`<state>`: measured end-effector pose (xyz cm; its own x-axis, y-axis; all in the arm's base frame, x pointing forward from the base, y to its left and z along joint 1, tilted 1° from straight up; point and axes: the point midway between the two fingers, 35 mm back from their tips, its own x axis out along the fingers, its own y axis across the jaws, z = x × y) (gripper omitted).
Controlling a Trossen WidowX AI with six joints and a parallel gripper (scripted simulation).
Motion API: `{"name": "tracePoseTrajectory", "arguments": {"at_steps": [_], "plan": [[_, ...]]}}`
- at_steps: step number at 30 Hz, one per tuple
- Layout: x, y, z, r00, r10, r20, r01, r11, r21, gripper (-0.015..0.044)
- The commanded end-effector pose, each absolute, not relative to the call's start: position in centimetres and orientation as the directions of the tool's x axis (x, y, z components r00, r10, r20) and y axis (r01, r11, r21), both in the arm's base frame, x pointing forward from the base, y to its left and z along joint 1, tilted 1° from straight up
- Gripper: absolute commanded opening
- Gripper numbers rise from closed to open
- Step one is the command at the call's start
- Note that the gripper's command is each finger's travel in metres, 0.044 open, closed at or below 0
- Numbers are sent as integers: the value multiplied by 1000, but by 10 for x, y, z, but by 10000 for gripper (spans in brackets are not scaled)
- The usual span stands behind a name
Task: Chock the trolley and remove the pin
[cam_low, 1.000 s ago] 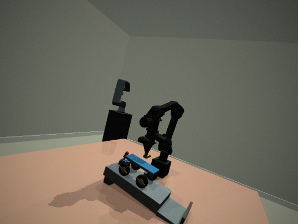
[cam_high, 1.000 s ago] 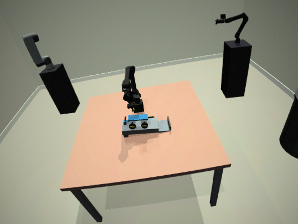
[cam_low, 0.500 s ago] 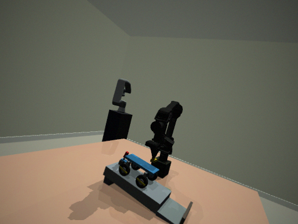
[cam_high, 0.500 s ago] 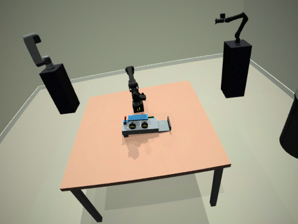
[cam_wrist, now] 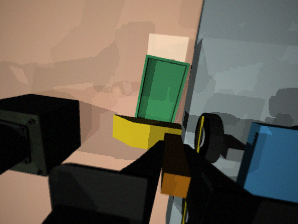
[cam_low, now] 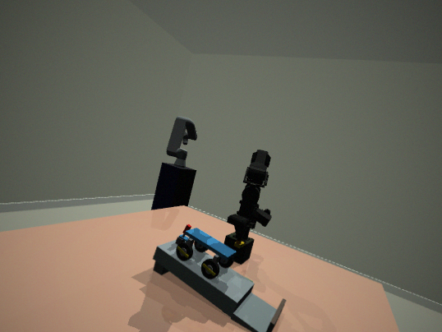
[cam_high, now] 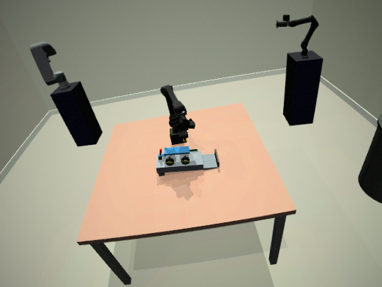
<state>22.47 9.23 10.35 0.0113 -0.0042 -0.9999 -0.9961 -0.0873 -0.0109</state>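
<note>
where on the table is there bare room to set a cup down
In the top view, bare stretches lie between the ramp and the table's near edge, and from the ramp's end plate to the right edge. It is crowded behind the ramp, where arm, chock and tray bunch up.
</note>
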Motion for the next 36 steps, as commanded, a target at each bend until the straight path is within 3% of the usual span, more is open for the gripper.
{"name": "tracePoseTrajectory", "arguments": {"at_steps": [1, 22, 36], "plan": [[226, 109, 102, 9, 0, -1000, -996, -86, -9, 0], [234, 189, 96, 9, 7, -1000, -996, -92, -10, 0], [234, 190, 95, 0, -28, -1000, -851, -525, 15, 0]]}}
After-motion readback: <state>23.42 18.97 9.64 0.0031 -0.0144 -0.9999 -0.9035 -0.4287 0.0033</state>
